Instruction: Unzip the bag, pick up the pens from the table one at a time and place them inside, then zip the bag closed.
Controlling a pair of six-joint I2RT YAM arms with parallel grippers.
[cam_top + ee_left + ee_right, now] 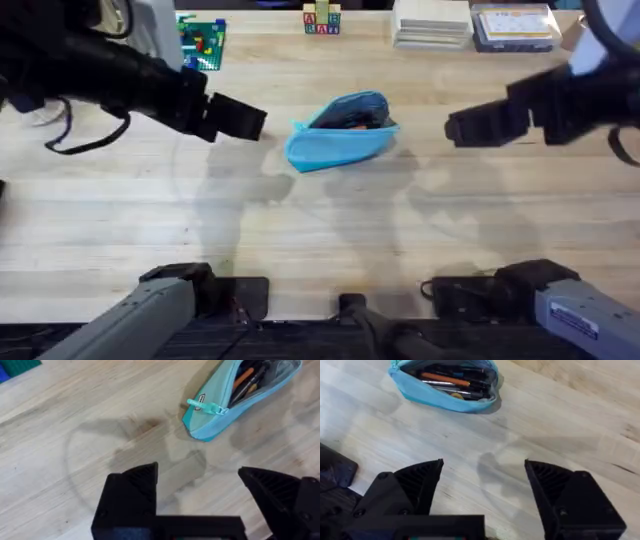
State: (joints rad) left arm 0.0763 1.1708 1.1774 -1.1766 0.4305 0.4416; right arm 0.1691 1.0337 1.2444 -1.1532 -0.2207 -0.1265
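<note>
left gripper [255,121] hung w/ fingers spread wide, empty. the bag [340,140] lay just right of it on the table [300,230], unzipped, pens [447,382] inside. right gripper [455,128] hung beyond, also wide, empty. to zip well: pin one end, pull the zipper tab [205,406] straight along.

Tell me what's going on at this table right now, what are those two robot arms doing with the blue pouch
Neither arm is holding anything at the moment. The light blue bag lies unzipped in the middle of the table, with the pens already inside, an orange one and dark ones showing through the opening. The left gripper and right gripper both hover open on either side of the bag, apart from it. The zipper pull sits at one end, so zipping the bag closed is what remains.
</note>
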